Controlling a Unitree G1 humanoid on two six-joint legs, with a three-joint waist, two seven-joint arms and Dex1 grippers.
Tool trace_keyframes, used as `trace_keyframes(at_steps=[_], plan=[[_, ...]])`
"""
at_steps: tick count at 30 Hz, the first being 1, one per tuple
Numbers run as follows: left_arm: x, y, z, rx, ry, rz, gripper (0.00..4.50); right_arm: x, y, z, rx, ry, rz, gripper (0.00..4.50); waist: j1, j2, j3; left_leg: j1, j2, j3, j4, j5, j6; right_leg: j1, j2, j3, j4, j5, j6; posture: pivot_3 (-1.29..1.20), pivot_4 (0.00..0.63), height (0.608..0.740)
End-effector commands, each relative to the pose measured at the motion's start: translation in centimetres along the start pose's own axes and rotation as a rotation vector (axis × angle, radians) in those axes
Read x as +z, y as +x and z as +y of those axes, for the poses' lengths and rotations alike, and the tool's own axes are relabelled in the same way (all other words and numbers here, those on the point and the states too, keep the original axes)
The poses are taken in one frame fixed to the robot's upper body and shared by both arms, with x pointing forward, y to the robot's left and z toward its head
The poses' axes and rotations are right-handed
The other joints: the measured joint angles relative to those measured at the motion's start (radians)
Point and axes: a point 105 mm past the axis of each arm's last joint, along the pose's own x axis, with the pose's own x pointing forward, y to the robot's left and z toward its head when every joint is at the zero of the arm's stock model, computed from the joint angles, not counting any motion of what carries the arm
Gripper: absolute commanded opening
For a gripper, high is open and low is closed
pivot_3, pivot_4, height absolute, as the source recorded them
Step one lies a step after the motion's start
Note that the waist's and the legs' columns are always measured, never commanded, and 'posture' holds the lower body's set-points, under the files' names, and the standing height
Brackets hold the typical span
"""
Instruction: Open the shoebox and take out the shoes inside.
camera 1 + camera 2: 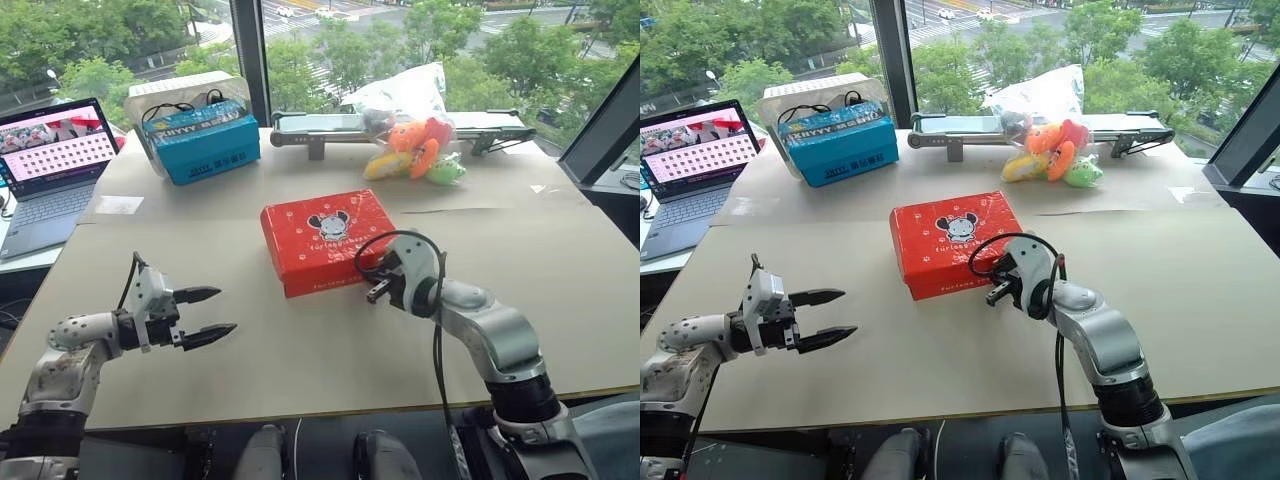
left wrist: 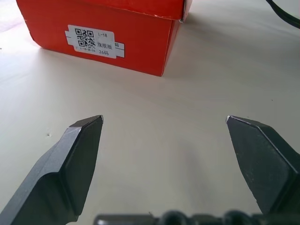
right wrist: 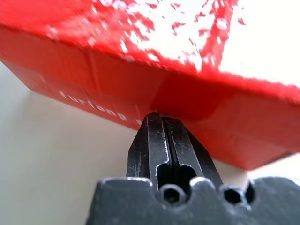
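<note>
While the left gripper [image 1: 208,314] hangs over the near left part of the table [image 1: 300,370], its two black fingers stand wide apart and hold nothing. It points toward the right, at the short end of the shoebox [image 1: 325,240], but it is well apart from it. In the left wrist view this end of the box carries a white label [image 2: 95,41] with a square code.

The right gripper [image 1: 380,290] is at the near long side of the shoebox, close to its right corner. Its fingers are pressed together with no gap, and in the right wrist view their tips touch the red side wall just under the edge of the lid. A black cable [image 1: 372,250] loops over this wrist.

The shoebox lies flat near the middle of the table, with the lid closed. On the lid there is a cartoon animal face [image 1: 331,224] and small pale paw prints.

Farther away, on the left, a blue box with white lettering [image 1: 203,142] stands, and an open laptop [image 1: 50,170] is beside the left edge. At the far right, orange, yellow and green plush toys [image 1: 415,150] lie by a clear plastic bag [image 1: 405,95].
</note>
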Motion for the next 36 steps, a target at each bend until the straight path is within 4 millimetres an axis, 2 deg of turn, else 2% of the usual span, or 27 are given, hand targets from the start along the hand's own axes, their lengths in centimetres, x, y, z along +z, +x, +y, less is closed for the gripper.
trace_keyframes(at_steps=[1,4,9,14,16,19,23,28,32,34,36], plan=[[1.1,-0.1,0.1,0.003,0.058,-0.013,4.50,4.1,-0.7,-0.1,0.002,-0.041,-0.135,0.04,0.000,0.000,0.000,0.000,0.000,0.000,0.000,0.000,0.000,0.000,0.000,0.000,0.000,0.000,0.000,0.00,0.150,0.740],[1.0,-0.1,0.0,0.004,0.058,-0.013,4.50,5.3,-0.6,-0.5,0.006,-0.029,-0.171,0.04,0.001,0.000,0.000,0.000,0.000,0.000,0.000,0.000,0.000,0.000,0.000,0.000,0.000,0.000,-0.001,0.00,0.150,0.740],[1.0,0.0,-0.1,0.008,0.060,-0.016,4.50,6.0,-0.2,-1.1,0.013,-0.047,-0.180,0.04,0.002,0.000,0.000,0.000,0.000,0.001,0.000,0.000,0.000,0.000,0.000,0.000,0.000,0.001,-0.001,0.00,0.150,0.740],[1.2,0.0,-0.2,0.012,0.062,-0.021,4.50,6.4,0.8,-1.8,0.018,-0.059,-0.175,0.04,0.001,0.000,0.000,0.000,0.000,0.002,0.000,0.002,0.003,0.000,0.000,0.001,0.000,0.001,-0.001,0.00,0.150,0.740],[1.1,0.0,-0.4,0.011,0.060,-0.021,4.50,7.1,1.9,-2.4,0.019,-0.071,-0.180,0.04,0.000,0.000,0.000,0.000,0.000,0.002,0.000,0.002,0.004,0.000,0.000,0.001,0.000,0.001,-0.001,0.00,0.150,0.740],[0.9,-0.1,-0.8,0.007,0.048,-0.021,4.50,10.0,3.6,-2.9,0.034,-0.111,-0.228,0.04,-0.014,0.001,0.001,0.000,0.000,0.003,0.000,0.002,0.003,-0.001,0.000,0.001,0.000,0.002,-0.003,0.00,0.150,0.740],[1.0,0.0,-1.0,0.011,0.045,-0.025,4.50,13.7,4.7,-3.2,0.043,-0.140,-0.304,0.04,-0.022,0.002,0.001,0.000,0.001,0.003,0.000,0.003,0.005,-0.002,0.002,0.001,0.001,0.004,-0.004,0.00,0.150,0.740],[1.0,0.2,-1.4,0.010,0.041,-0.029,4.50,16.5,6.0,-2.6,0.056,-0.166,-0.361,0.04,-0.023,0.002,0.001,0.001,0.002,0.003,0.000,0.004,0.007,-0.002,0.004,0.003,0.001,0.003,-0.005,0.00,0.150,0.740],[1.0,0.3,-1.5,0.010,0.039,-0.031,4.50,17.0,7.2,-2.1,0.056,-0.195,-0.365,0.04,-0.022,0.002,0.001,0.001,0.002,0.005,-0.001,0.005,0.007,-0.002,0.004,0.006,0.001,0.003,-0.005,0.00,0.150,0.740],[1.1,0.2,-1.4,0.012,0.039,-0.031,4.50,16.7,7.8,-2.0,0.049,-0.204,-0.354,0.04,-0.022,0.002,0.001,0.001,0.002,0.006,-0.001,0.005,0.007,-0.002,0.004,0.006,0.001,0.003,-0.005,0.00,0.150,0.740],[1.2,0.2,-1.3,0.015,0.040,-0.030,4.50,15.9,9.3,-2.3,-0.013,-0.214,-0.312,0.04,-0.023,0.002,0.001,0.001,0.002,0.006,0.000,0.005,0.007,-0.002,0.004,0.006,0.001,0.003,-0.005,0.00,0.150,0.740]])
